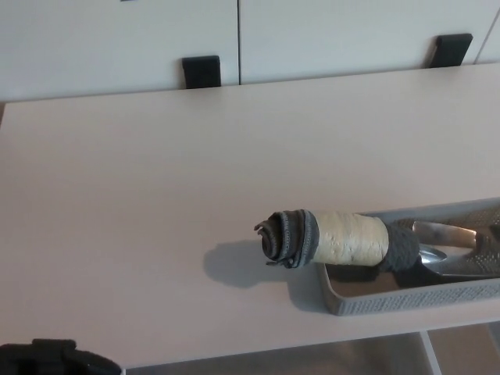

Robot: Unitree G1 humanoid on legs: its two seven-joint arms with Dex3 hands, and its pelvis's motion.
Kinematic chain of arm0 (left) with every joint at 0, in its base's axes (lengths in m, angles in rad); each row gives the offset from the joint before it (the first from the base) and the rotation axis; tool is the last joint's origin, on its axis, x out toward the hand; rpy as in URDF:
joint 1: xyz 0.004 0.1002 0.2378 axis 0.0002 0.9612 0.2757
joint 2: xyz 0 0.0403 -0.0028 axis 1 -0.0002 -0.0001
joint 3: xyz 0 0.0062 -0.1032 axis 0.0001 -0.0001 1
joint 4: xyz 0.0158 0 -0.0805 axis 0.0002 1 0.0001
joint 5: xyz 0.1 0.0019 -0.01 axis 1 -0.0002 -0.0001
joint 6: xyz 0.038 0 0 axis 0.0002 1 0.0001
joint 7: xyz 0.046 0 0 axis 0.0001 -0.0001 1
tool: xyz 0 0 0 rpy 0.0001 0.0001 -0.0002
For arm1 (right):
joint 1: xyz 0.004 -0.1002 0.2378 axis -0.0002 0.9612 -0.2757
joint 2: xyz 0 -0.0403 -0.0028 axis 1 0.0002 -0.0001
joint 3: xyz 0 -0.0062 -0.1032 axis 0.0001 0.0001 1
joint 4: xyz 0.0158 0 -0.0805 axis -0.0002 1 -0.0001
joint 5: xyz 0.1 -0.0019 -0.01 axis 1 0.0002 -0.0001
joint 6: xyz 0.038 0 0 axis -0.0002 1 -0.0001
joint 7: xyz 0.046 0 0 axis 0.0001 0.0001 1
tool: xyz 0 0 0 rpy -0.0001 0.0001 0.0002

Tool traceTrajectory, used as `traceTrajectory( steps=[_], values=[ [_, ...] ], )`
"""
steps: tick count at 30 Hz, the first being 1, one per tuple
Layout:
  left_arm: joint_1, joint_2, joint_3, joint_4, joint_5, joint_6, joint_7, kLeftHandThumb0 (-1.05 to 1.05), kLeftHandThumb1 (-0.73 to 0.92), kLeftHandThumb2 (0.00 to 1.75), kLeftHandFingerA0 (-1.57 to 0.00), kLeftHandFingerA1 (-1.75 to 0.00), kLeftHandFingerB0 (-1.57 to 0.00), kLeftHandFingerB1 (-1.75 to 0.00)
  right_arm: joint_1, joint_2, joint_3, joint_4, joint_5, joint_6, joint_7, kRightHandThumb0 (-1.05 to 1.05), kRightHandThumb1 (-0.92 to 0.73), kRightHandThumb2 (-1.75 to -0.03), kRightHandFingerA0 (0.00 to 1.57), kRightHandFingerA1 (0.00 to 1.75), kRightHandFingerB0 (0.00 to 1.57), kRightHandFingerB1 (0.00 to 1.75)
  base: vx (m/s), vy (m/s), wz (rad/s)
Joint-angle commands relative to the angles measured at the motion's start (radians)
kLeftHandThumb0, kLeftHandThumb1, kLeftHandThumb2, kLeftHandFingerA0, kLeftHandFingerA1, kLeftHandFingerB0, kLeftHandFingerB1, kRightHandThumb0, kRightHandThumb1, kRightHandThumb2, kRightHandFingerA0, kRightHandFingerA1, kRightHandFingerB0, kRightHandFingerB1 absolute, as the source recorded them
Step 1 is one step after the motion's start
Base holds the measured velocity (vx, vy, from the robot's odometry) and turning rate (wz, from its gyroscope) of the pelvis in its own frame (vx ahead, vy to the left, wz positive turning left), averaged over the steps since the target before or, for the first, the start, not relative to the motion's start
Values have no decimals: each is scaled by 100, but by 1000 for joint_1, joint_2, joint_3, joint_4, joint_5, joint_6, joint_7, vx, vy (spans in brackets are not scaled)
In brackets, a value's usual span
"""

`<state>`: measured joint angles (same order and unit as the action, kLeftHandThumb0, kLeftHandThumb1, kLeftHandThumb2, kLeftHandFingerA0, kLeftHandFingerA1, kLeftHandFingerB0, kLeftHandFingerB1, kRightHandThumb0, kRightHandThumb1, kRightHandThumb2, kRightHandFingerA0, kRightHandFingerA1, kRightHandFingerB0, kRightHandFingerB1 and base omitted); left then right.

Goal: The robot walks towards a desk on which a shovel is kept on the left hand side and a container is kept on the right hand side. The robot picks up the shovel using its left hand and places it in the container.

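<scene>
One shovel (344, 241) is seen lying in the grey container (406, 301) at the near right of the desk (156, 195), its wrapped handle overhanging the left rim. Only the left robot hand is shown, at the bottom left corner.

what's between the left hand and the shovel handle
Only bare desk. In the head view, the left hand sits at the bottom left corner and the shovel handle sticks out of the container.
</scene>
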<state>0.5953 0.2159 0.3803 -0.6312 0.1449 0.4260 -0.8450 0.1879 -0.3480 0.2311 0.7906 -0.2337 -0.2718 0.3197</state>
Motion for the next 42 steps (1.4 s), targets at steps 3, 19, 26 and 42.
traceTrajectory(
  steps=[3,19,26,42],
  values=[
    [108,247,-146,523,-325,-506,-695,-77,59,94,-26,-45,-30,-45,26,9,-14,83,12,-23,-19,-18,-59,-104,27,62,11,55,0,0,0],
    [-107,197,-376,831,-25,-477,-227,-75,60,93,-21,-45,-35,-49,30,15,-24,85,3,-52,-72,-14,-61,-105,30,63,12,55,0,0,0],
    [-241,134,-402,1051,12,-439,-21,-66,53,89,-27,-48,-33,-49,22,22,-25,84,0,-58,-85,-14,-62,-105,28,62,11,55,0,0,0],
    [-255,97,-257,1296,-38,-577,289,-59,65,60,-36,-40,-38,-38,26,33,-43,83,17,-85,-114,-13,-82,-71,30,63,15,51,0,0,0]
  ],
)
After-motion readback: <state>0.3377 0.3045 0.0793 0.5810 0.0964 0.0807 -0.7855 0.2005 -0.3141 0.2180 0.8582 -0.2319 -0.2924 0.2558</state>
